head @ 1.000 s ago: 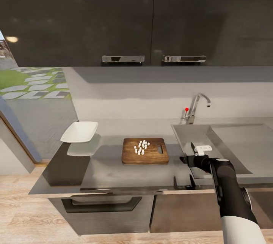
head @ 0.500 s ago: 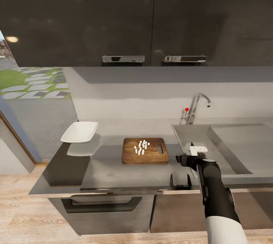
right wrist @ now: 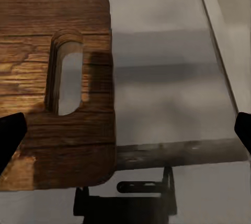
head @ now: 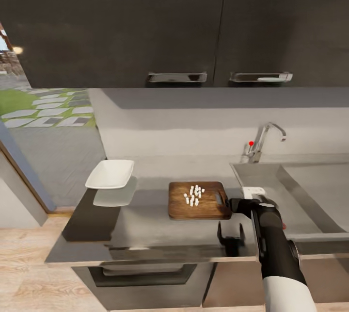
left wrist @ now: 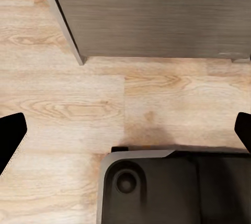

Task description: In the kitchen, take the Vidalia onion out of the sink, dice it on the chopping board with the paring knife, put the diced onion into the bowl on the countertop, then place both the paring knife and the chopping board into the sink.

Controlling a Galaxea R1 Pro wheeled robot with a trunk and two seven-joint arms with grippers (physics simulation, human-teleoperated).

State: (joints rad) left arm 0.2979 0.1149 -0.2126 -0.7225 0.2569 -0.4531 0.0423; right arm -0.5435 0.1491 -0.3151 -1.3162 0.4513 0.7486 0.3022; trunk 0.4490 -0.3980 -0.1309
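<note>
Diced onion [head: 193,195] sits piled mid chopping board [head: 198,200] on the bench [head: 145,234], left of the sink [head: 300,195], as the right end effector [right wrist: 125,130], fingers spread and empty, hovers just right of the board's handle slot, apparently poised to grasp it.

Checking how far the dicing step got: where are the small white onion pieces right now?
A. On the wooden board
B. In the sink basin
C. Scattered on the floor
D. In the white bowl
A: the white onion pieces lie clustered on the wooden board, while the white bowl to its left looks empty.
</note>
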